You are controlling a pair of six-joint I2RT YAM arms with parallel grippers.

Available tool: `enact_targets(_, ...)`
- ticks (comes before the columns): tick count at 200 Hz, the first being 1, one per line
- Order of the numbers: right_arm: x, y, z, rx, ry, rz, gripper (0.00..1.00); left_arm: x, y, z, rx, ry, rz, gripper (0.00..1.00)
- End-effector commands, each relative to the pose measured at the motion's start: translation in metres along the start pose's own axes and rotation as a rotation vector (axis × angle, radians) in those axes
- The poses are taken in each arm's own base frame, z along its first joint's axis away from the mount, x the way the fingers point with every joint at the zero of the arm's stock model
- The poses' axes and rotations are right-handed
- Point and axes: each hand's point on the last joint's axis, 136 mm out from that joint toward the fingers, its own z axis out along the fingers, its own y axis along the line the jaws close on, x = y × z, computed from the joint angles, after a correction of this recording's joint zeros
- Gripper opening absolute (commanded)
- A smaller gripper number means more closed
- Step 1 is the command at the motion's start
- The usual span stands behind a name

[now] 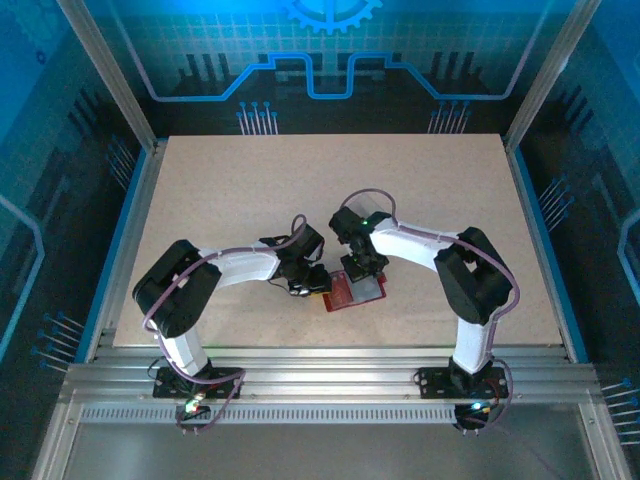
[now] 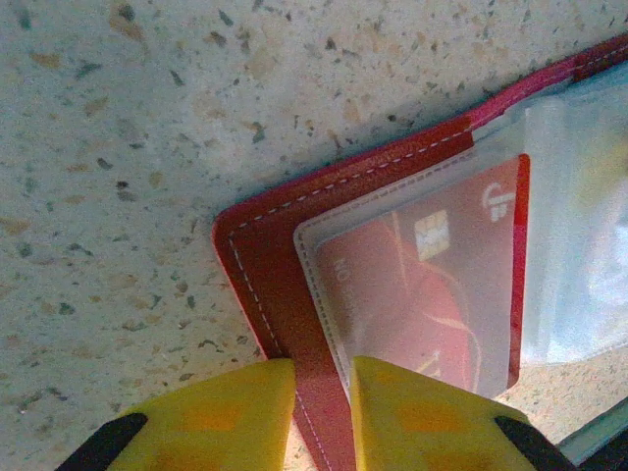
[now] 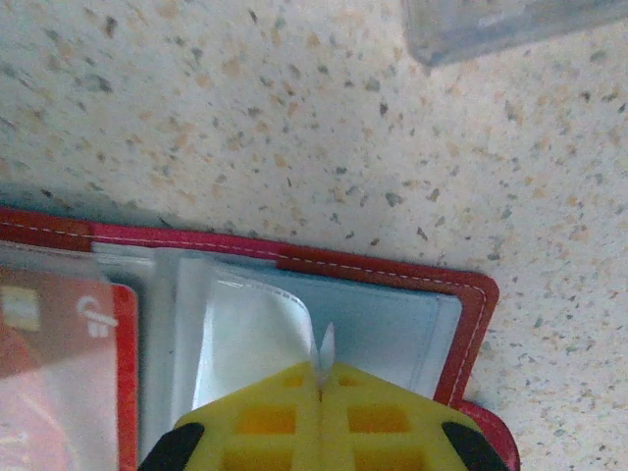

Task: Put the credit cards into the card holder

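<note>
Your left gripper sits part open at the wallet edge; right gripper pinches a sleeve up, opening a pocket.

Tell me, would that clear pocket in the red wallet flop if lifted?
Probably floppy: the clear pocket curls up where the right gripper pinches it. Likely light and slick, being thin glossy film. It looks joined to the card holder, so lifting may drag that along.
</note>
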Motion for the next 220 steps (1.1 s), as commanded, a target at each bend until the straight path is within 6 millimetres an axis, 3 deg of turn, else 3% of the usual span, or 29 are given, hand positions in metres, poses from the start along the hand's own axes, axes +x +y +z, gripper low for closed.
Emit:
enact_targets(1, -0.005, 0.009, -0.019, -0.003, -0.018, -0.023, 0.00, 0.009, 0.011, 0.015, -0.038, 0.043, -0.017, 0.25)
enact_targets(61, -0.007, 0.036, -0.036, -0.156, -0.041, -0.011, 0.00, 0.009, 0.008, 0.016, -0.028, 0.038, -0.021, 0.25)
enact_targets(109, -0.009, 0.059, -0.043, -0.298, -0.055, 0.016, 0.18, 0.010, 0.006, 0.017, -0.018, 0.039, -0.025, 0.25)
enact_targets(148, -0.014, 0.071, -0.040, -0.375, -0.044, 0.038, 0.23, 0.010, 0.006, 0.016, -0.015, 0.034, -0.028, 0.25)
enact_targets(220, -0.019, 0.085, -0.040, -0.494, -0.045, 0.078, 0.31, 0.009, 0.001, -0.011, -0.007, -0.017, -0.012, 0.27)
